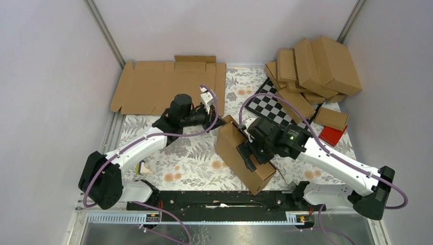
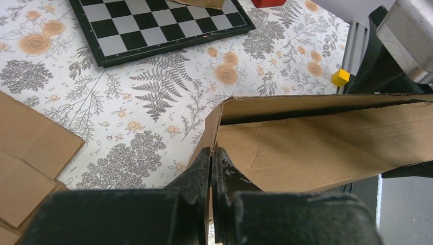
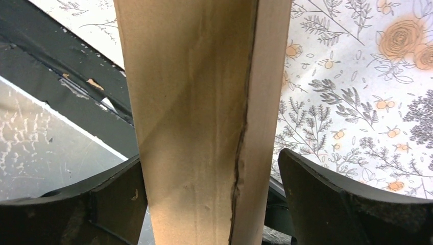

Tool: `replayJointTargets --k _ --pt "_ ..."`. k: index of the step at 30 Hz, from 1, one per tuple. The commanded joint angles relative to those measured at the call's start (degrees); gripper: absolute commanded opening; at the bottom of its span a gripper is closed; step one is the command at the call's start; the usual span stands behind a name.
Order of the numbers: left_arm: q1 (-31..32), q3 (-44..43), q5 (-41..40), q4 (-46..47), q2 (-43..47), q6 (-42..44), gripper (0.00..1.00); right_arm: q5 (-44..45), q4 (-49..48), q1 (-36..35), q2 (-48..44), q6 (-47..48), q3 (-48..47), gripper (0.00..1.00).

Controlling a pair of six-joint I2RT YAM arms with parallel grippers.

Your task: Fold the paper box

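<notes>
The paper box point(image 1: 232, 145) stands partly folded in the middle of the floral table cover point(image 1: 189, 163), between the two arms. Its long axis runs on a diagonal, from a far-left end just in front of the left arm's wrist to a near-right end close to the black rail at the table's near edge. Seen from the left wrist, its open side faces that camera, with one flap leaning over the hollow.

The left gripper point(image 1: 217, 120) is at the far-left end, its fingers point(image 2: 201, 173) pressed together on the thin corner edge of the cardboard. The right gripper point(image 1: 249, 154) sits at the middle of the box, crossing the long axis squarely. Its jaws stand wide apart astride the wall. In the right wrist view one finger point(image 3: 107, 199) lies against the cardboard, while the other point(image 3: 347, 204) is set off from it with patterned cloth showing in the gap, so nothing is clamped there.

The coming move seems to depend on this: the box runs away from the left pinch toward the near right, so the right arm, already over the mid-length, is best placed to work the wall.
</notes>
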State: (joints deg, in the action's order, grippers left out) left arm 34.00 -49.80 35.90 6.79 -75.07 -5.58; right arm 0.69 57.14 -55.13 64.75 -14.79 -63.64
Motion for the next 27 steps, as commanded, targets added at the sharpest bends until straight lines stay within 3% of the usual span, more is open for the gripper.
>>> replayJointTargets --k 1,8,17,27 --pt "0.30 -4.72 -4.07 -2.13 2.31 0.53 0.00 4.79 2.27 -0.41 1.89 -0.28 -3.56 0.95" --pt "1.94 -8.79 -8.34 -7.52 2.64 -2.42 0.00 5.50 2.27 -0.41 2.68 -0.94 -4.17 0.95" --pt "2.12 -17.27 -10.81 -21.46 -1.71 -6.62 0.00 10.00 2.79 -0.41 3.73 -1.29 -3.42 0.97" --pt "2.43 -17.49 -11.03 -22.19 -1.92 -8.14 0.00 8.45 0.66 -0.41 2.45 -0.80 -5.62 1.00"
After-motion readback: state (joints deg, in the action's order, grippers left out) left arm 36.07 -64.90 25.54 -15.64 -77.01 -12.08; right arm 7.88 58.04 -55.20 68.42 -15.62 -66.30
